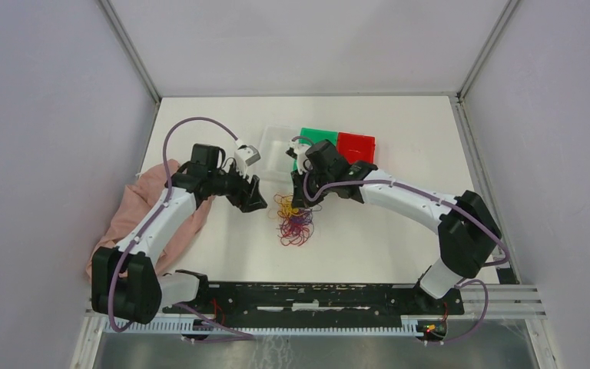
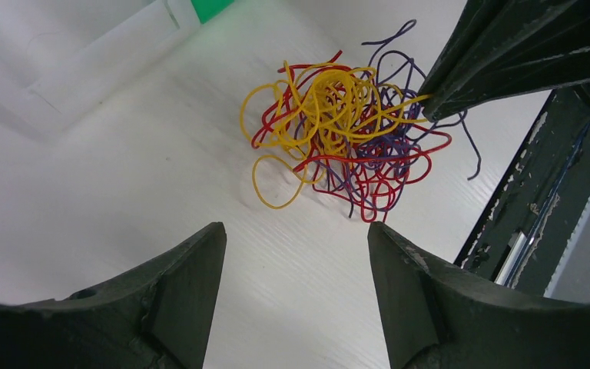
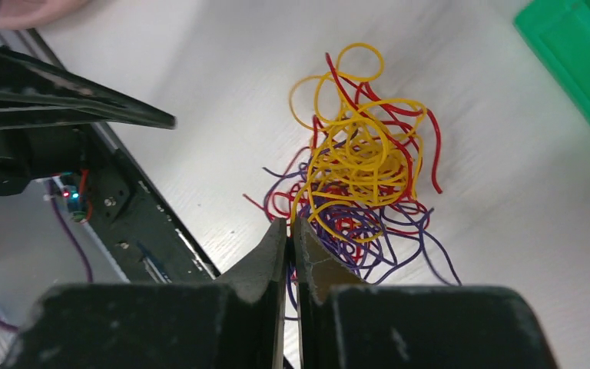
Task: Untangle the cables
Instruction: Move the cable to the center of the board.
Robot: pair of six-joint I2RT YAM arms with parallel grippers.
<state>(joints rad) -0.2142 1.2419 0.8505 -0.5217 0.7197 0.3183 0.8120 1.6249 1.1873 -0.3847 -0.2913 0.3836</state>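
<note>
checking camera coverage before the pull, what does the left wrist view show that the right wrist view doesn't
Only the left wrist view: the left gripper open and empty short of the cables, a yellow strand running into the right gripper tip, and a clear tray corner. Only the right wrist view: a pink cloth corner and the thin slit between the right jaws. Both: the yellow, red and purple tangle on the white table, and the green bin.
</note>
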